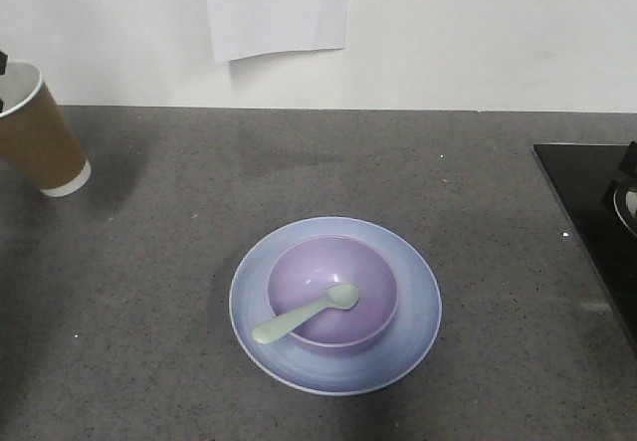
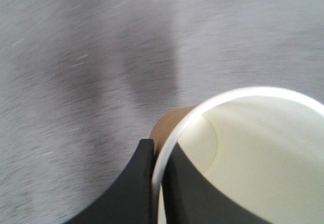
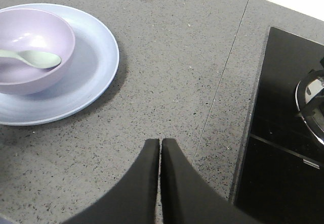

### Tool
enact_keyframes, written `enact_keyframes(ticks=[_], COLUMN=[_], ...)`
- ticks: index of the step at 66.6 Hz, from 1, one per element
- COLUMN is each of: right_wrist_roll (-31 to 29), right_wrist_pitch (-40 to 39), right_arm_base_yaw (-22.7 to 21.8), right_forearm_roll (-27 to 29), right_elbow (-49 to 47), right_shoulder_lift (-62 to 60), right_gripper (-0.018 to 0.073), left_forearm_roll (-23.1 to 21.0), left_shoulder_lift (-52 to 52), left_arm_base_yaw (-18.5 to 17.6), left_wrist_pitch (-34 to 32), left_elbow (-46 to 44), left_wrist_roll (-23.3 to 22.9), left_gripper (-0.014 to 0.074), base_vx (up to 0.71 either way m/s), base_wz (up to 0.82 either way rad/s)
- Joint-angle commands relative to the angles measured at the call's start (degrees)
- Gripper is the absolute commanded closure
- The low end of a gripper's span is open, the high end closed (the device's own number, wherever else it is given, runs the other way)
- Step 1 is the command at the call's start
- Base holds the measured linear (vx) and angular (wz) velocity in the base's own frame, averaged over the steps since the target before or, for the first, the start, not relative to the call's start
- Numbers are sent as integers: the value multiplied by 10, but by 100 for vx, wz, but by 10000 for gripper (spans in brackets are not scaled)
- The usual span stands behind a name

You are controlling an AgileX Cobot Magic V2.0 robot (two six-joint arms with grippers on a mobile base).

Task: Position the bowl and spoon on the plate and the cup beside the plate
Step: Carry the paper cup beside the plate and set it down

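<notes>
Grey speckled stone runs under everything you are working on here. Your left gripper [image 2: 158, 183] sits at the cup [image 1: 37, 132]: one dark finger [image 2: 129, 188] outside the wall, the other inside, the white rim pinched between them, so it is clamped on the cup. In the front view that cup is at the far left edge, tilted, its white base band apparently just off the countertop [image 1: 299, 162], well apart from the plate [image 1: 418, 312]. The left wrist view is streaked with blur. Your right gripper [image 3: 160, 145] hangs high over bare stone, its two black fingers pressed together with only a hairline gap and nothing between them, between the plate and the black glass hob [image 3: 283, 133]. Pale blue plate, round, shallow, raised rim; the lavender bowl [image 1: 373, 267] sits in it, glossy and smooth. The mint-green spoon [image 1: 304, 314] lies in the bowl, oval head down inside, thick handle leaning out over the bowl's near-left rim. Brown paper cup, white inside. A sheet of white paper [image 1: 279, 8] hangs on the wall behind.
</notes>
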Motion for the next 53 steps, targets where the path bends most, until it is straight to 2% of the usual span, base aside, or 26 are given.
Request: enact_keyframes(ticks=[1,15,25,32,40,53], right_wrist_roll=[-1,-1,-1,-1,-1,-1], right_wrist_pitch=[-35,-35,-33,-33,-33,-33], right_arm_base_yaw=[-5,-5,-5,-5,-5,-5], right_forearm_roll=[-6,-6,-5,-6,-6,-5], right_elbow=[-14,-14,-14,-14,-14,-14], right_shoulder_lift=[2,2,2,2,2,2], right_gripper=[562,562,562,562,562,562], left_forearm_roll=[-38,-35,-31,-20,14,12], left_shoulder_lift=[-52,-77,-77,-78,-78,-78], left_arm_base_yaw=[-37,-137,-186,-205,-211,-216], left_wrist_pitch=[5,5,5,4,4,2], left_elbow=[-14,-10,32,70,111,171], left_wrist_roll=[4,-1,-10,-9,-11,2], left_gripper=[605,605,605,605,605,605], base_vx=[0,0,0,0,0,0], base_wz=[0,0,0,0,0,0])
